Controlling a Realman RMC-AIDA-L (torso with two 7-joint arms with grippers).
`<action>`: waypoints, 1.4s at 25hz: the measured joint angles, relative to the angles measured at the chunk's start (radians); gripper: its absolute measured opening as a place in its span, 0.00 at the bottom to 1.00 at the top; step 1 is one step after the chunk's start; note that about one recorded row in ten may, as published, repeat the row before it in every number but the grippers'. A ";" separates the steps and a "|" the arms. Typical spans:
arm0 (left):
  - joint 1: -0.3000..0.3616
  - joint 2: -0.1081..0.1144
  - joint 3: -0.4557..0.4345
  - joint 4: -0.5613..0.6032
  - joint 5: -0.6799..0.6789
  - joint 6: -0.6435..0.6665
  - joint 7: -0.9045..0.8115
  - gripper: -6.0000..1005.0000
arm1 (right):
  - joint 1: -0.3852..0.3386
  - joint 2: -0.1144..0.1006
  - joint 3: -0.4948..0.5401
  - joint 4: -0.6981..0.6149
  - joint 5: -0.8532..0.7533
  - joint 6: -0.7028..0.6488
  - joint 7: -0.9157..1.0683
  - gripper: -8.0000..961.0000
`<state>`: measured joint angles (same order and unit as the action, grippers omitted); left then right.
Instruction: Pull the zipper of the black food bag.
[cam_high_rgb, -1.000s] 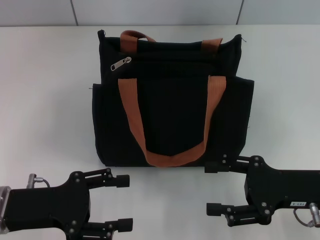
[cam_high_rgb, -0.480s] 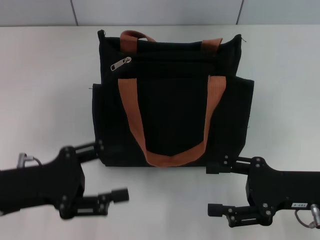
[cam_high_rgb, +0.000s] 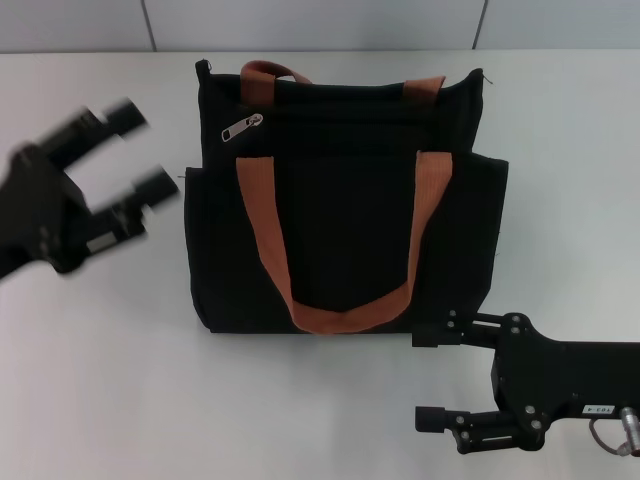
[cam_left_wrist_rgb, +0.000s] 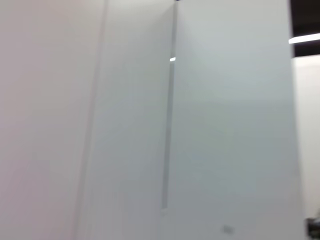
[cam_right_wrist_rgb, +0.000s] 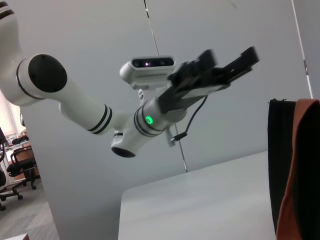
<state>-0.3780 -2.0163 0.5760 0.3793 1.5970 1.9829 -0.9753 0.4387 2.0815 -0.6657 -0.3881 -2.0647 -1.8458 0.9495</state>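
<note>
Resting low at the worktop's near right corner, the right gripper points toward the left edge with its two fingers spread apart and nothing between them; its upper finger lies just beside the near right corner of the bag. The white table is bare along its near left side.

Farther in, the black bag stands upright around the middle of the worktop, its zip edge at the top. One orange-brown handle loops down its front panel; a second handle shows at the far rim. The zipper sits near the bag's top left corner, a small silver tab lying at a slant on the black fabric.

The left gripper is raised in the air over the left side of the worktop, just left of the bag and apart from it. Its fingers are spread and hold nothing, and they point toward the bag's top left corner.

From the right wrist, the left arm shows white, lifted well above the table.
</note>
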 joint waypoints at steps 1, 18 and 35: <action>-0.001 0.009 -0.002 0.002 -0.018 -0.026 -0.004 0.78 | -0.001 0.000 0.000 0.000 0.000 0.000 -0.001 0.81; -0.069 0.038 0.001 0.030 0.122 -0.363 -0.010 0.77 | -0.002 0.000 0.000 0.002 0.000 0.001 0.001 0.80; -0.171 -0.005 0.013 0.036 0.248 -0.499 0.015 0.72 | -0.004 0.000 0.000 0.002 0.000 0.000 0.004 0.79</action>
<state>-0.5494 -2.0216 0.5890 0.4158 1.8450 1.4837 -0.9606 0.4346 2.0816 -0.6657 -0.3865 -2.0646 -1.8460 0.9534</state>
